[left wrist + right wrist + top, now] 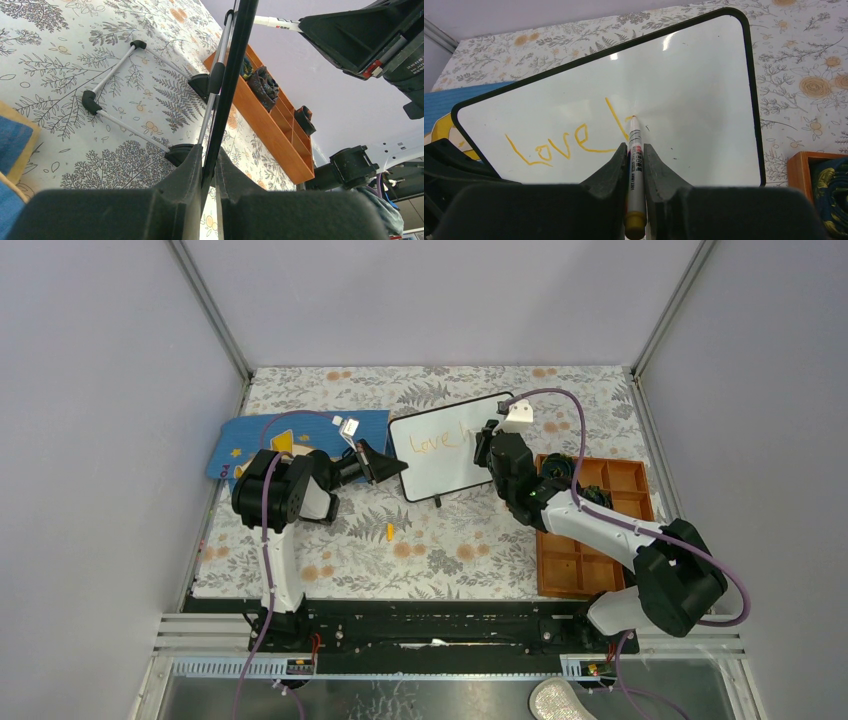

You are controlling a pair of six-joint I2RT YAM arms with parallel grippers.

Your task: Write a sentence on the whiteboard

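Observation:
The whiteboard (448, 445) stands tilted on small black feet, white with a black rounded frame. My left gripper (388, 465) is shut on its left edge; in the left wrist view (210, 162) the black frame (232, 75) runs up between the fingers. My right gripper (487, 445) is shut on a white marker (635, 165) with an orange end, its tip touching the whiteboard (704, 100). The sentence (569, 137) in orange reads "Love" plus a started "h"; it also shows in the top view (437, 441).
A blue mat (260, 440) with yellow shapes lies left of the board. An orange compartment tray (590, 530) with dark items lies at the right, also seen in the left wrist view (270, 120). A small orange cap (390, 532) lies on the floral cloth.

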